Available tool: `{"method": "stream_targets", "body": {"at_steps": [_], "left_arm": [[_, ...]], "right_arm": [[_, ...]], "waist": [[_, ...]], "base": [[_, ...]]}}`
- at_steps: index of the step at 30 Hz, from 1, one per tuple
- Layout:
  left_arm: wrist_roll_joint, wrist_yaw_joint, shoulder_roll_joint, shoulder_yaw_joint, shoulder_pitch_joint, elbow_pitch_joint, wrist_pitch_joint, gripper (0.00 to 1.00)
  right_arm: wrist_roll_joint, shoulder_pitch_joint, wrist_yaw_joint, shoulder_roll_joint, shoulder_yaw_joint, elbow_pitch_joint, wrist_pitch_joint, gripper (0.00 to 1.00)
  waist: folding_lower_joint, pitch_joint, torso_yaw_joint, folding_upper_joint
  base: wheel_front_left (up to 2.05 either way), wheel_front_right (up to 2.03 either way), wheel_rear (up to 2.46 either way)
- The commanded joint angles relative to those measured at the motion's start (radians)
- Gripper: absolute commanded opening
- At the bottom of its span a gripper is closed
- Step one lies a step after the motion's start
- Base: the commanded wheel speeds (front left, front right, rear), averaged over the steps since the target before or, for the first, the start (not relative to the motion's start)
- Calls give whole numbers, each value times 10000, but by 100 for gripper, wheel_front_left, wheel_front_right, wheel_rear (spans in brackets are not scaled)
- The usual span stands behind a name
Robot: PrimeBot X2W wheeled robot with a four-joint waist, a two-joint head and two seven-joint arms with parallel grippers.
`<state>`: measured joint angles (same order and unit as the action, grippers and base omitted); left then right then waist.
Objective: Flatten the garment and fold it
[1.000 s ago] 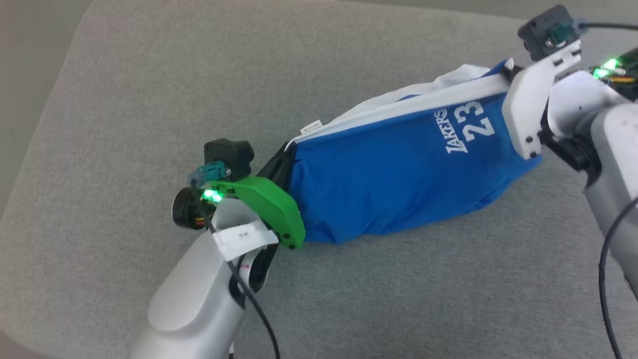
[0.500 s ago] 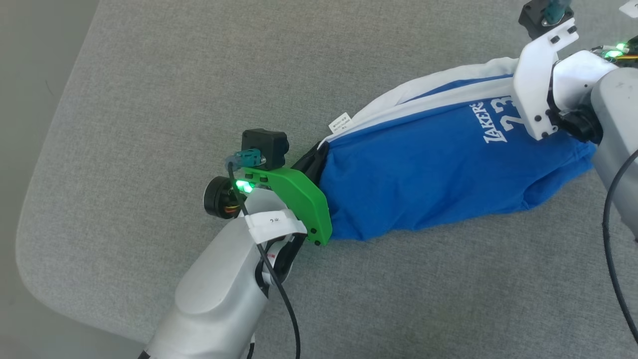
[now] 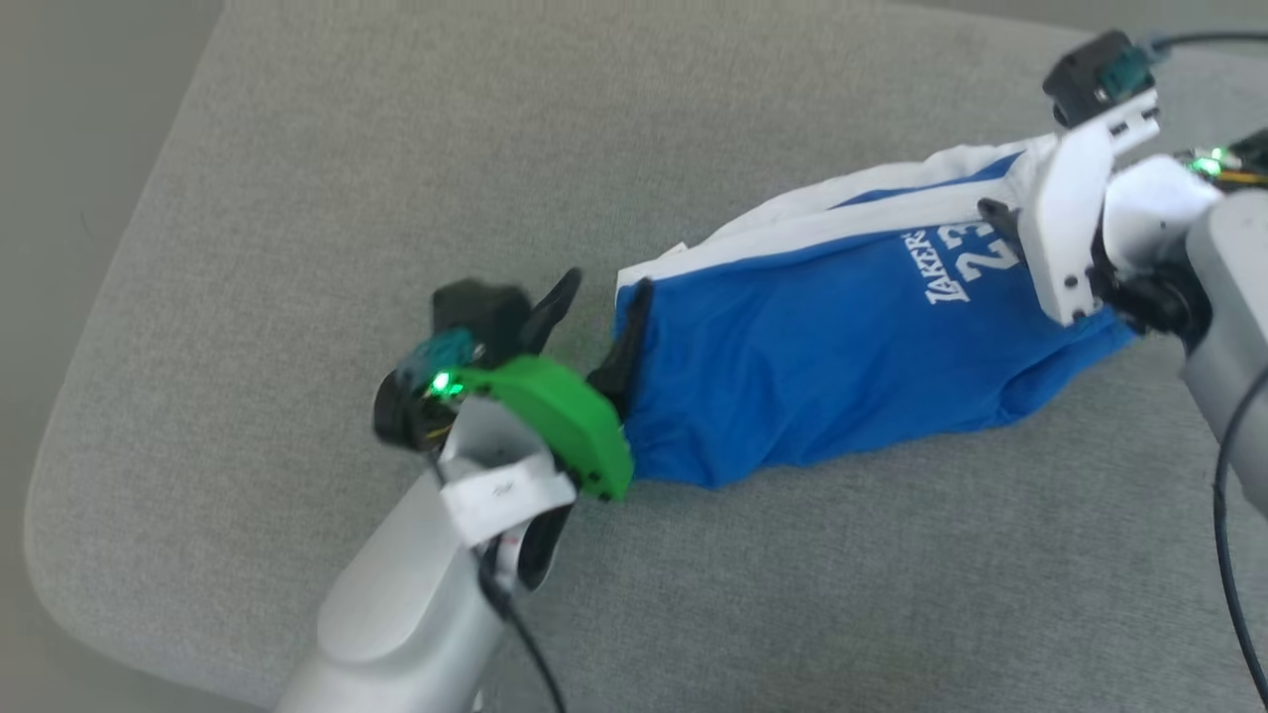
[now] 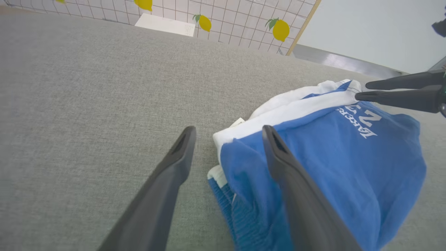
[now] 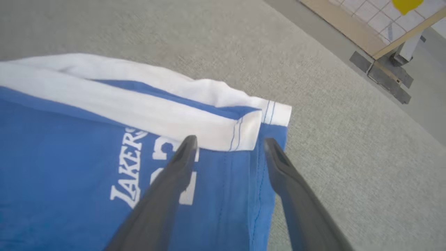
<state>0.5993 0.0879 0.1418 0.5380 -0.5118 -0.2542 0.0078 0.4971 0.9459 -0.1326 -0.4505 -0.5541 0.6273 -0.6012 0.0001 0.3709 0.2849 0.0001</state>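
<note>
Released from both grips since a second ago, blue LAKERS 23 shorts (image 3: 812,366) lie bunched lengthwise on grey cushion (image 3: 297,198). Left gripper (image 4: 229,129), jaws spread, straddles the waistband-end edge: one finger over fabric, one over cushion. Right gripper (image 5: 230,140), jaws spread, sits over the white-hemmed leg corner.

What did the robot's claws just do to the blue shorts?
Both claws let go. The left claw and the right claw were pinching the two ends of the blue shorts, and now both are open. The shorts still lie stretched out on the grey cushion.
</note>
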Motion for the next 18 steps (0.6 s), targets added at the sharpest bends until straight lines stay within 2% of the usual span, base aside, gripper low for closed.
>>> {"method": "stream_targets", "body": {"at_steps": [1, 5, 9, 14, 18], "left_arm": [[-88, 112, 187, -60, 314, 175, -226, 100], [-317, 442, 426, -371, 955, 641, -1257, 100], [-684, 657, 535, -729, 1398, 728, -2403, 100], [-1632, 728, 281, -1599, 1720, 1229, -2686, 100], [-2554, 211, -69, -2246, 2144, 1744, -2691, 100]], "right_arm": [[190, -367, 19, -146, 142, -259, 293, 100], [527, -1407, 19, -433, 825, -1134, 1274, 100], [496, -2527, 19, -344, 1849, -1775, 2338, 100], [129, -3571, 19, 499, 3374, -1931, 3447, 100], [-371, -3841, 19, 1285, 4389, -1530, 3707, 100]], "waist": [[-1, -531, -174, -1], [-1, -964, -190, -1], [-1, -1255, -172, -1], [-1, -1335, -169, -1], [-1, -1285, -170, -1]], "base": [[0, 0, 0], [0, 0, 0], [0, 0, 0], [0, 0, 0], [0, 0, 0]]}}
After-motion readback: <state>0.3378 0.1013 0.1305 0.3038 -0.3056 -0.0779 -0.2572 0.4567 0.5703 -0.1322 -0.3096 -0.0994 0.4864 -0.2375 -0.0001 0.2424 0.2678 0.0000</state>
